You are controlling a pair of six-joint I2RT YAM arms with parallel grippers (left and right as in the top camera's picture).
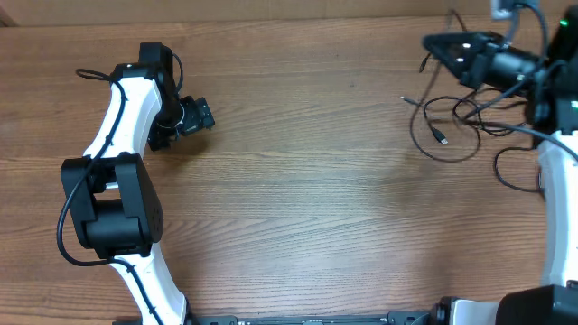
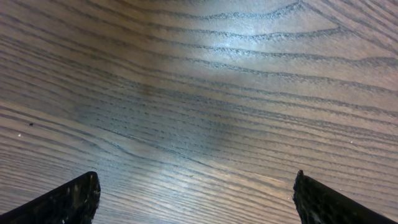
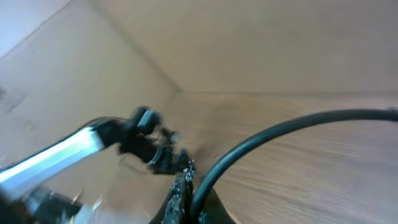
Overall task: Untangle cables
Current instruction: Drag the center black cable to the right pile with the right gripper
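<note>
My right pincer (image 3: 183, 183) is clenched. A black cord (image 3: 280, 127) arcs away from beside its tips, so I judge it pinches one strand of the cables (image 1: 449, 135), though the blurred wrist view leaves that unsure. The rest of the bunch lies in loose loops on the table (image 1: 316, 199) just below that pincer, at the far right. My left pincer (image 2: 196, 186) stands fully released over bare wood, well apart from them. The risk is that pulling on one strand drags the whole bunch along or cinches a loop into a knot, since nothing pins the other end. The thin strand could also slip out. My right arm's own thicker cable (image 1: 515, 176) lies close to the loops and could get mixed in.
</note>
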